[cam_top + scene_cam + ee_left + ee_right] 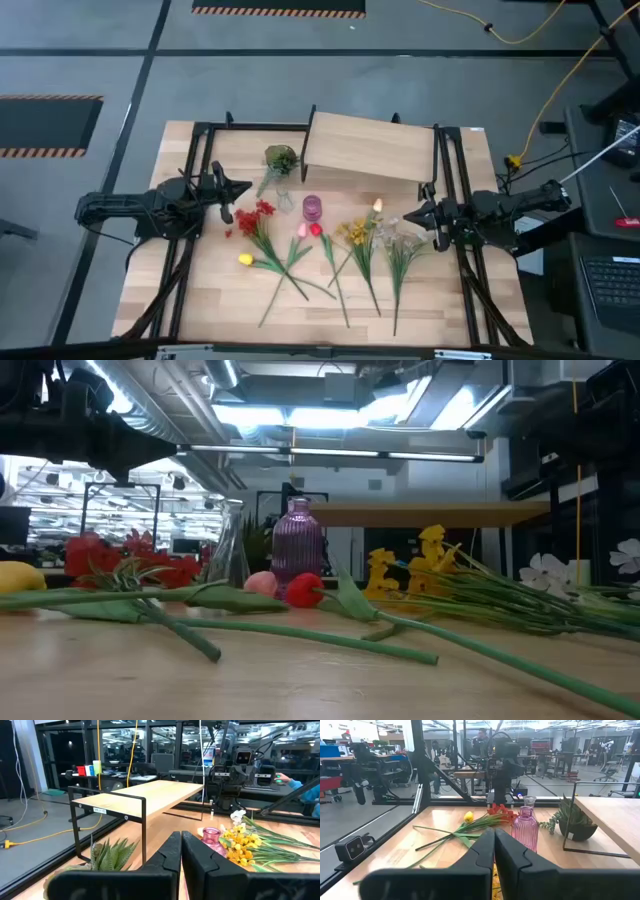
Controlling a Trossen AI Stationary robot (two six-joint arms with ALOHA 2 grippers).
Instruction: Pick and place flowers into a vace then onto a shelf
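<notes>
Several artificial flowers lie flat on the tabletop: a red cluster point(258, 216), a yellow tulip point(245, 260), pink and red tulips point(308, 230), yellow blossoms point(357, 233) and white ones point(402, 238), their green stems pointing to the near edge. A pink ribbed vase point(313, 208) stands upright between them and the shelf point(368, 146). My left gripper point(244, 190) hovers shut at the table's left, above the red cluster. My right gripper point(408, 213) hovers shut at the right, beside the white flowers. Neither touches anything.
A clear glass vase point(285, 196) and a short green leafy bunch in a dark pot point(281, 158) stand near the shelf's left legs. Black rails point(195, 240) run along both table sides. Bare wood lies near the front edge.
</notes>
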